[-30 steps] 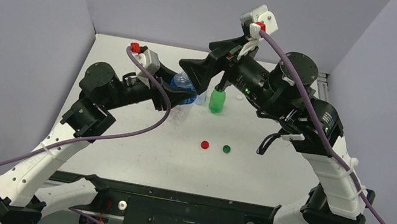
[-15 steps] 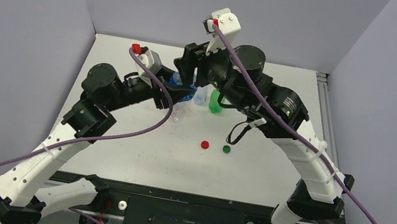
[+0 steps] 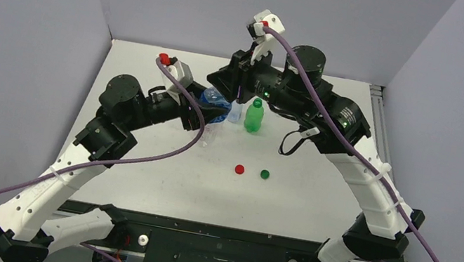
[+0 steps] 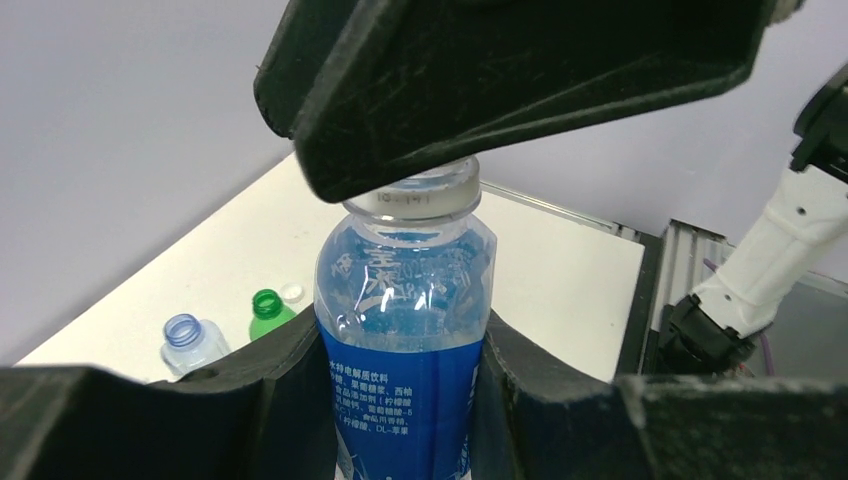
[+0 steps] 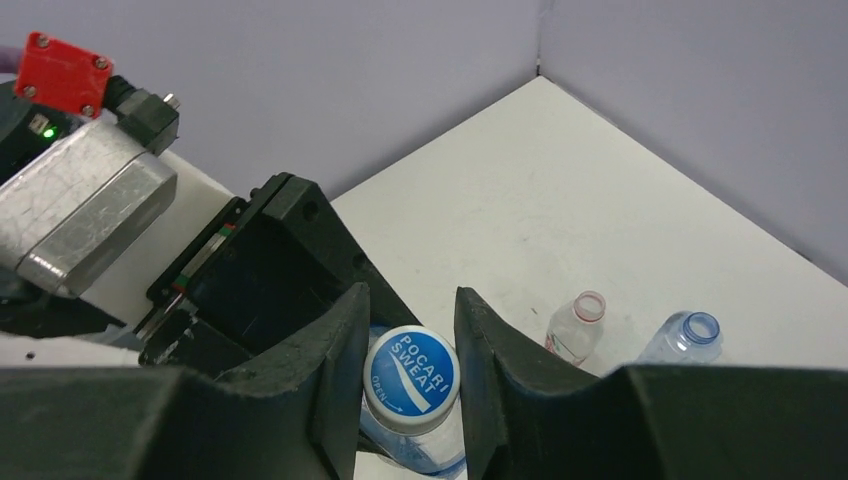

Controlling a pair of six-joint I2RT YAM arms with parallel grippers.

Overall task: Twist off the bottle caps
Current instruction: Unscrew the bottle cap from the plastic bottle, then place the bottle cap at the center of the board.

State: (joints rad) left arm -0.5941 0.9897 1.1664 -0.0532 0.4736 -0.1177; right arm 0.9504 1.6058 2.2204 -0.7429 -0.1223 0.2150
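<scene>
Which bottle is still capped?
The blue-labelled bottle in the left fingers; the right fingers pinch its cap. The green bottle, red-ringed bottle and blue-ringed bottle have open necks.

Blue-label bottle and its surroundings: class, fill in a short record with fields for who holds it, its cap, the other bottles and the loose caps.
held by: left hand shut on the blue-label bottle, around its body
cap: whitish-blue cap on the neck, right hand shut on it from above
other bottles: green bottle, red-ringed clear bottle, blue-ringed clear bottle, all uncapped
loose caps: red cap and green cap on the table, side by side, not touching
</scene>
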